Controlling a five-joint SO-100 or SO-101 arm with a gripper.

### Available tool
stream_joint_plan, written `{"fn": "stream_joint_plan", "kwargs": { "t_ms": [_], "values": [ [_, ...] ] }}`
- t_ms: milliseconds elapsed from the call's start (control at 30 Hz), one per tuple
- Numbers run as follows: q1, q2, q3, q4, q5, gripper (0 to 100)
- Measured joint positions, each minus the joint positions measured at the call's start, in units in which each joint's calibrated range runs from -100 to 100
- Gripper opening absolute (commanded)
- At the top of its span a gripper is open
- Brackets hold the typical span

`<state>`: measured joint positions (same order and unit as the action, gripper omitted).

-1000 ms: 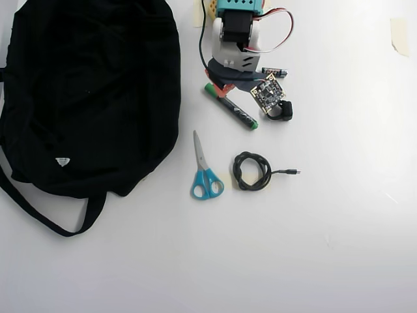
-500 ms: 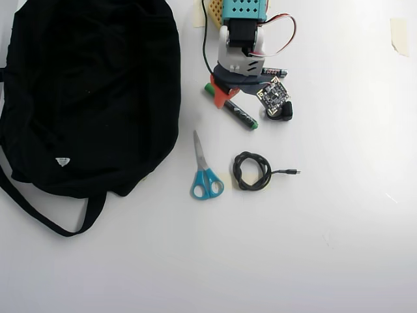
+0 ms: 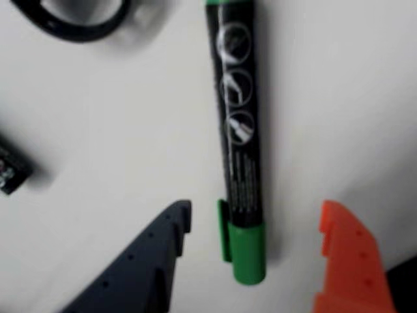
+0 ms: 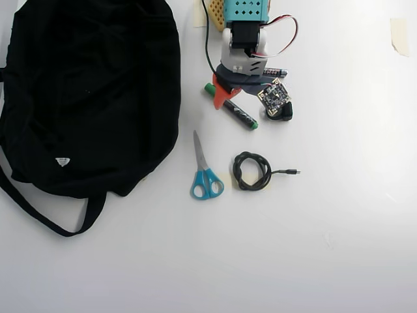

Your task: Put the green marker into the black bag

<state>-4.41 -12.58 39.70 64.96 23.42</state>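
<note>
Black-barrelled green marker (image 3: 238,156), green-capped

The slim black-barrelled marker with bright green cap and green end tip (image 4: 236,112) lies flat on the white table, angled diagonally, well apart from and right of the large soft black fabric bag (image 4: 91,91). The bag sprawls rounded, its strap looping below it, a small white triangular label near its lower edge.

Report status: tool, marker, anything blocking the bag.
Tool open, fingers either side of the green marker at its capped end. Marker flat on table, not gripped. Black bag off to the left in overhead view; scissors below, clear of path.
</note>
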Motion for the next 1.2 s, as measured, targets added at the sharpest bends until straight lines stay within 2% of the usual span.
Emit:
{"fn": "stream_joint_plan", "kwargs": {
  "t_ms": [367, 1000, 1200],
  "values": [
    [-2.1, 0.2, 2.4, -4.3, -1.4, 26],
    [-3.2, 10.2, 2.1, -10.4, -1.7, 25],
    [-3.1, 11.0, 1.5, -10.5, -1.7, 15]
  ]
}}
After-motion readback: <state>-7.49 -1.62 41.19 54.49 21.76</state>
